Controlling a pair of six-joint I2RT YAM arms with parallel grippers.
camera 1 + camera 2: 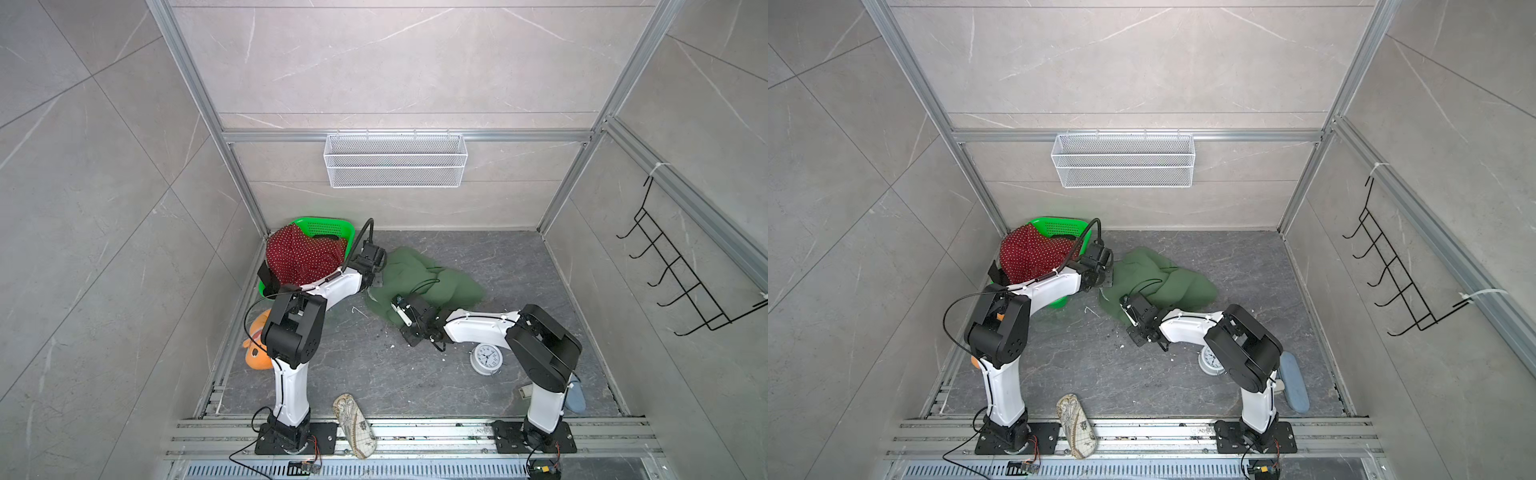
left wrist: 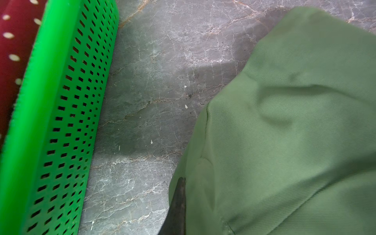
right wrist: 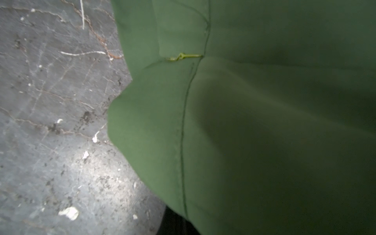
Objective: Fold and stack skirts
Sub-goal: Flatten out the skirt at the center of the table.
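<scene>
The green skirt [image 1: 432,276] lies crumpled on the counter [image 1: 519,291] beside the basket [image 1: 328,228]. Its near edge is pinched by the closed left gripper [image 1: 377,281] and the closed right gripper [image 1: 397,300]. The cloth is judged soft, light and limp, so it is best taken at the waistband corners.

No words, brands or labels can be read anywhere. The white clock [image 1: 486,358] has a dial, but its numerals are too small to read.

a crumpled dark green cloth skirt [image 1: 1167,278] lies mid-frame, the left gripper [image 1: 1106,284] closed on its left edge, the right gripper [image 1: 1124,300] on its lower-left edge. left of it, a red white-dotted skirt [image 1: 1034,253] fills a bright green perforated plastic basket [image 1: 1059,226].
</scene>
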